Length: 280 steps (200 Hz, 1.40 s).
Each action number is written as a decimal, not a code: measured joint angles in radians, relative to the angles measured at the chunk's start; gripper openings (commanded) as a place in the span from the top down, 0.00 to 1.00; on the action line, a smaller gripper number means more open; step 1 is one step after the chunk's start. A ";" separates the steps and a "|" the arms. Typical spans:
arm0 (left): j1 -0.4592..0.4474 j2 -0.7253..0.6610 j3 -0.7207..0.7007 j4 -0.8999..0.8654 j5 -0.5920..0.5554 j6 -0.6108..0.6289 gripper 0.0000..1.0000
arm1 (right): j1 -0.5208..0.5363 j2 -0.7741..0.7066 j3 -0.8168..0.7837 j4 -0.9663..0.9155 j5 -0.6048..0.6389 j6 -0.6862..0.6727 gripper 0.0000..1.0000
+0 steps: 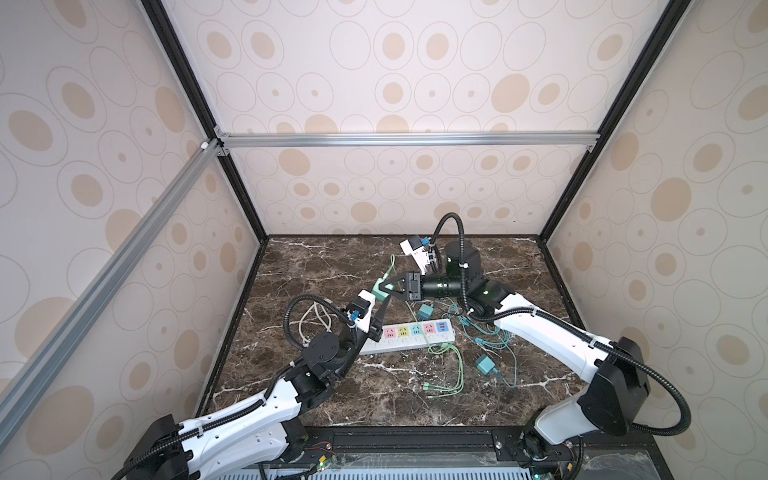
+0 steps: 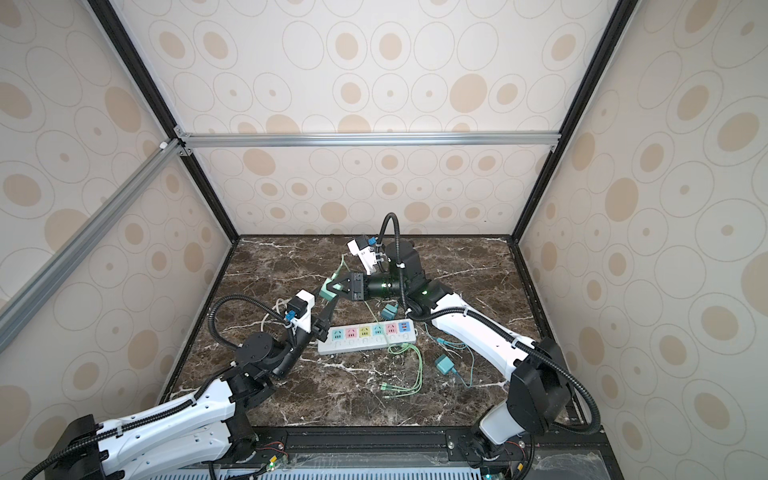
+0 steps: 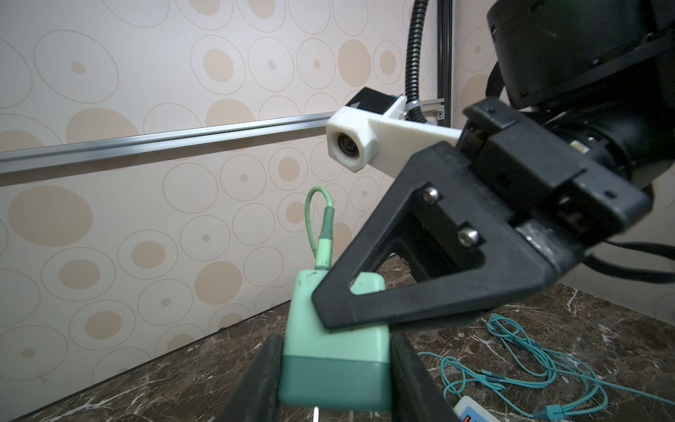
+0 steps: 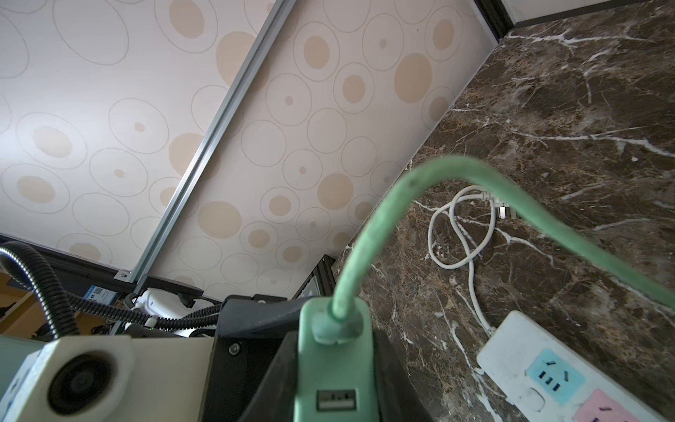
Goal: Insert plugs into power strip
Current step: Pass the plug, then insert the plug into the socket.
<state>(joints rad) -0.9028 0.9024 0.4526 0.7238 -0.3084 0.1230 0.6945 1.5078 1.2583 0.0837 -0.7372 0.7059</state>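
Observation:
The mint green plug (image 1: 379, 291) (image 2: 327, 291) hangs above the table, behind the left end of the power strip (image 1: 409, 340) (image 2: 365, 345). Both grippers clamp it. My left gripper (image 1: 382, 300) (image 3: 334, 376) comes up from below, shut on its darker prong end (image 3: 328, 365). My right gripper (image 1: 384, 286) (image 4: 336, 387) reaches in from the right, shut on its cable end (image 4: 334, 350), with a finger against each side. Two teal-blue plugs lie loose on the table, one (image 1: 424, 311) behind the strip and one (image 1: 485, 365) to its right. No socket that shows holds a plug.
The strip's white cord (image 1: 313, 320) (image 4: 456, 234) coils to the left of the strip. Green cable loops (image 1: 449, 370) lie in front of the strip and teal cables (image 1: 490, 332) (image 3: 529, 365) tangle to its right. Walls enclose the marble table (image 1: 316, 266) on three sides.

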 measured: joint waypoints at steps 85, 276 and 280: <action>-0.002 -0.100 -0.058 -0.217 0.061 -0.177 0.36 | 0.001 0.001 0.080 -0.285 0.135 -0.326 0.98; 0.211 -0.143 -0.273 -0.606 0.128 -0.899 0.35 | 0.075 0.197 -0.247 0.126 0.152 -1.095 1.00; 0.220 -0.142 -0.273 -0.606 0.139 -0.906 0.35 | 0.077 0.210 -0.246 0.136 0.152 -1.099 1.00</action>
<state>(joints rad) -0.6823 0.7605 0.1799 0.1181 -0.1692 -0.7826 0.7715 1.7180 1.0119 0.2199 -0.5850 -0.3931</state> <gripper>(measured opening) 0.662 0.288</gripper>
